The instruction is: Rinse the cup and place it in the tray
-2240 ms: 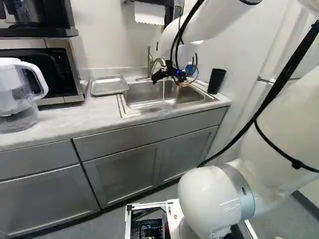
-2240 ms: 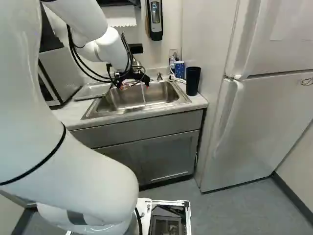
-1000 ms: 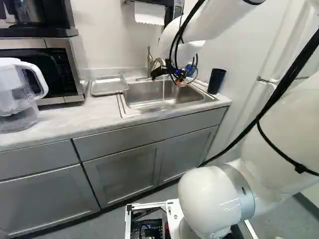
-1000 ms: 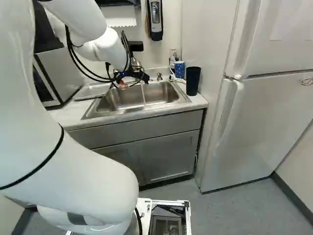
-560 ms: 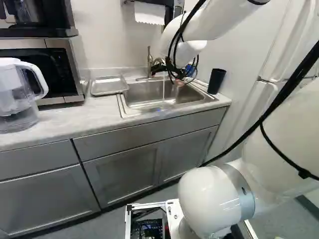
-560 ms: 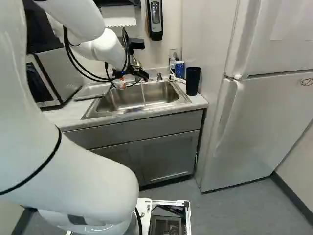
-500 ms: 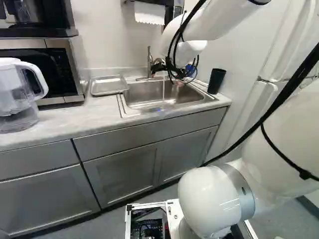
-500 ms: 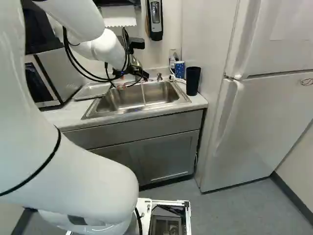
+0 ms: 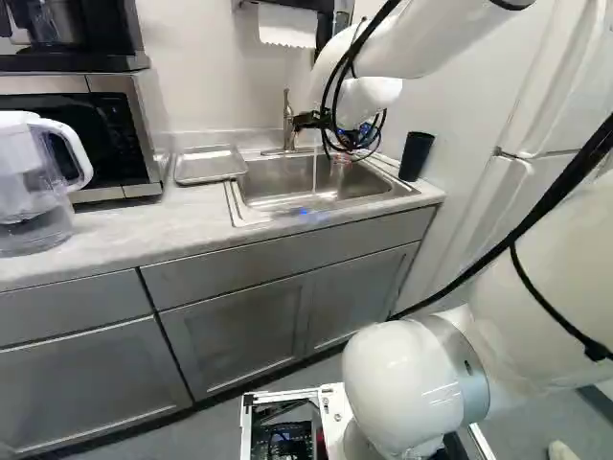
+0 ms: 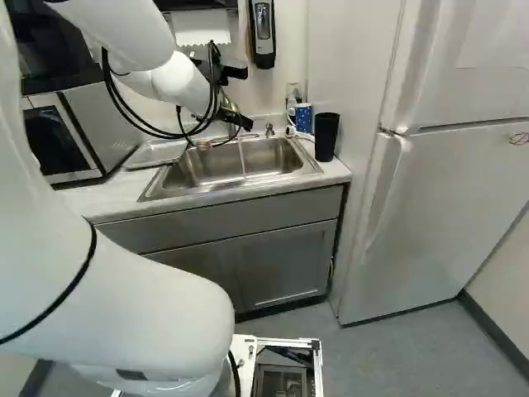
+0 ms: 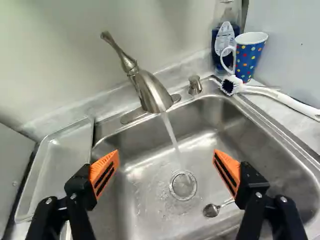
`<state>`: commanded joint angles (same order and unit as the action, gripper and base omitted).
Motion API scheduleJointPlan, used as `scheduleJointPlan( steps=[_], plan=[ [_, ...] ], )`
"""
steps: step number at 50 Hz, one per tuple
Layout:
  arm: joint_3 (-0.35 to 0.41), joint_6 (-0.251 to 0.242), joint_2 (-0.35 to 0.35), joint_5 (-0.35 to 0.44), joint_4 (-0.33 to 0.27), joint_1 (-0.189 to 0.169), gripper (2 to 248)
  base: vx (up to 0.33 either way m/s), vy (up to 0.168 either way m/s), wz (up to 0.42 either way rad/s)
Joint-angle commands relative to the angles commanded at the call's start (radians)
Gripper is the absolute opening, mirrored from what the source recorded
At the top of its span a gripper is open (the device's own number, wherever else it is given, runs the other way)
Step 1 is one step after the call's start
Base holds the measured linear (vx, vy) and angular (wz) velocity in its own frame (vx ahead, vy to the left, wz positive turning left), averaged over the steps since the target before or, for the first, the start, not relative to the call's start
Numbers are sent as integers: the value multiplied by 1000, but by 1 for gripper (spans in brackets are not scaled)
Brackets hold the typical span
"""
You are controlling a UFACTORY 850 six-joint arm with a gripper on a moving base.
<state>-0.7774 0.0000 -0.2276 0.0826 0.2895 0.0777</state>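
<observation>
Tray (image 9: 209,164): sits on the desk (image 9: 144,228) between the microwave (image 9: 144,125) and the sink (image 11: 245,125). No cup on it; placement outstanding.

Faucet (image 11: 150,92): running. The stream (image 11: 172,137) falls into the basin near the drain (image 11: 183,185). Water supply for the rinse is judged complete, whether or not the arm opened it.

Hand (image 11: 166,151): held over the sink, its orange pads (image 11: 104,172) spread well apart, nothing gripped between them. In the wrist view the stream shows in the gap between the pads. A spoon (image 11: 211,210) lies in the basin, near the drain; not part of the stated job.

Cup (image 11: 248,57): taken to be the blue one with coloured dots and a handle. Stands upright on the desk at the sink's far corner, beside a bottle (image 11: 225,42), with the brush (image 11: 231,86) close by its foot. Not grasped, not under the water. Whether it is wet inside cannot be told.

Tumbler (image 10: 326,136): black, upright, to the right of the blue cup in the right base view; judged not the item meant, though the wording does not settle it.

Finding: water ready, early stage. Outstanding: grasp, rinse, carry across, set down in tray; probably faucet shut-off.
</observation>
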Motion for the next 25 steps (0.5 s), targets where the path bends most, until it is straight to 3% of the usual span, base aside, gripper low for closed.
scheduleJointPlan(
  steps=[25],
  plan=[
    [2,0,-2,106,110,-26,247,0,0,0]
  ],
)
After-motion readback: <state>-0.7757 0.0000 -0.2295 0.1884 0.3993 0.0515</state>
